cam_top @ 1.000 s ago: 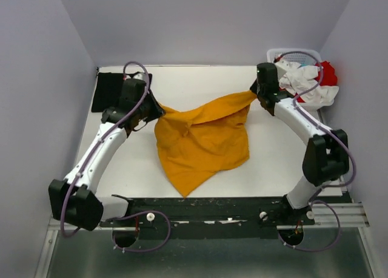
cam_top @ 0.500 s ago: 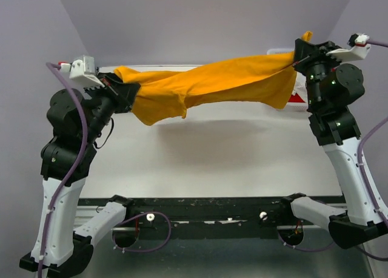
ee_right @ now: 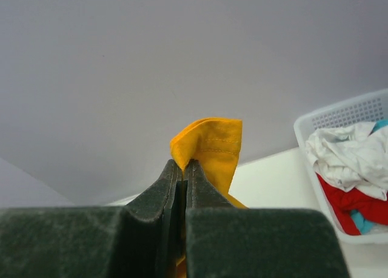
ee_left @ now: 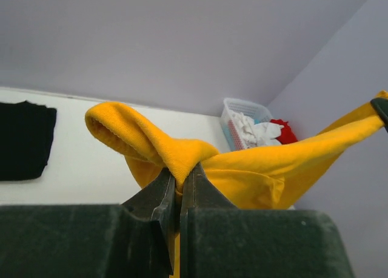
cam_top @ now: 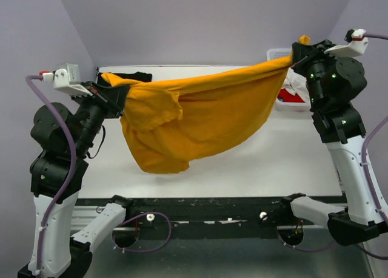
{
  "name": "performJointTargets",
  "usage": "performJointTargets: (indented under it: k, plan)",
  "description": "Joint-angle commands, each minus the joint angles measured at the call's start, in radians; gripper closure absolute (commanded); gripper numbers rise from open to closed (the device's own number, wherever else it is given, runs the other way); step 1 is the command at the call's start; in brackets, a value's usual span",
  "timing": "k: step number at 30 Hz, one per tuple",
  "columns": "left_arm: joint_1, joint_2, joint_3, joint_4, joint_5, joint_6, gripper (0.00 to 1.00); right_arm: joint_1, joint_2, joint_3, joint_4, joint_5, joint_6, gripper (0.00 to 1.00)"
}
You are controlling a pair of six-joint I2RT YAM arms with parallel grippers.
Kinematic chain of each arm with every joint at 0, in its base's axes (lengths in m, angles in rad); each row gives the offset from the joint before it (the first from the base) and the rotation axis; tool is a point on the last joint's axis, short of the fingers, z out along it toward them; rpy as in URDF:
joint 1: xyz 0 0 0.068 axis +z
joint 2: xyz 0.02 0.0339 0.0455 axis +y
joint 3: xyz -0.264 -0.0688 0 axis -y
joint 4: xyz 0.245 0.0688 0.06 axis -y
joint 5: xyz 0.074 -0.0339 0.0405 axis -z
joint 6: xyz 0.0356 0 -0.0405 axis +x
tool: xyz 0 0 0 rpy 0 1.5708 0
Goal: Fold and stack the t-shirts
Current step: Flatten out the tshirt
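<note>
Now we hold the yellow shirt stretched across mid-frame, our left claw and right claw each pinching its edge.

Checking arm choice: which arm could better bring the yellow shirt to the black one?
Left, likely: the left gripper holds the yellow shirt near the black shirt; the right gripper is by the basket.
</note>
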Motion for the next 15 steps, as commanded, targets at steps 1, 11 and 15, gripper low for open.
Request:
performJointTargets:
  k: [1, 11, 15]
  plan:
    - [0.011, 0.095, -0.111, 0.018, -0.224, 0.003, 0.99, -0.003, 0.123, -0.058, -0.087, 0.033, 0.035, 0.99]
    - [0.257, 0.872, 0.068, 0.054, 0.038, -0.059, 0.65, -0.020, 0.800, 0.096, -0.023, 0.174, 0.105, 0.92]
    - [0.259, 1.061, 0.239, -0.020, 0.105, -0.051, 0.01, -0.022, 1.036, 0.316, -0.099, 0.141, 0.093, 0.35]
